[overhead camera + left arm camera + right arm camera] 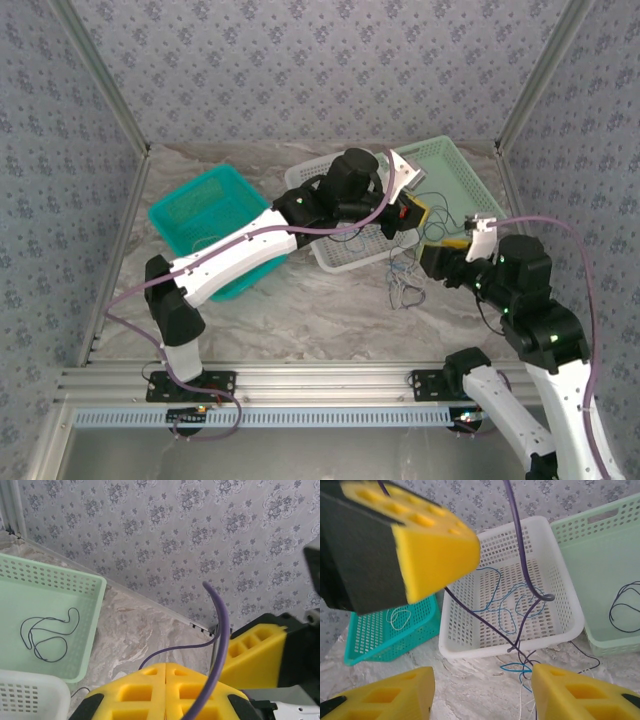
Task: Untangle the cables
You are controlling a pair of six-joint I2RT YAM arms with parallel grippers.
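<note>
Left gripper (165,672) has its yellow fingers pressed flat together with no gap between them. It hangs above the right-hand edge of the white basket (465,652). A thin dark strand runs from underneath it down to the front of that basket. Whether the strand is pinched between the fingers, I cannot tell.

Right gripper (482,675) is partly open with nothing between its fingers. It sits high over the tabletop (300,320), just off the white basket's right front corner, and points toward the basket. The two grippers are near each other but apart.

The cables (405,287) that are tangled lie on the tabletop directly in front of the white basket, just off its front rim. They form a small knot of blue, dark and pale strands. From the right wrist the knot lies between the two spread fingers, closer to the right-hand one.

Inside the white basket a blue cable (505,600) lies in loose loops on the perforated floor. A black cable (47,632) lies looped in the pale green basket (92,625), which stands just beside the white basket on its right. A pale cable (397,617) lies coiled in the teal basket (380,652), on the white basket's left.
</note>
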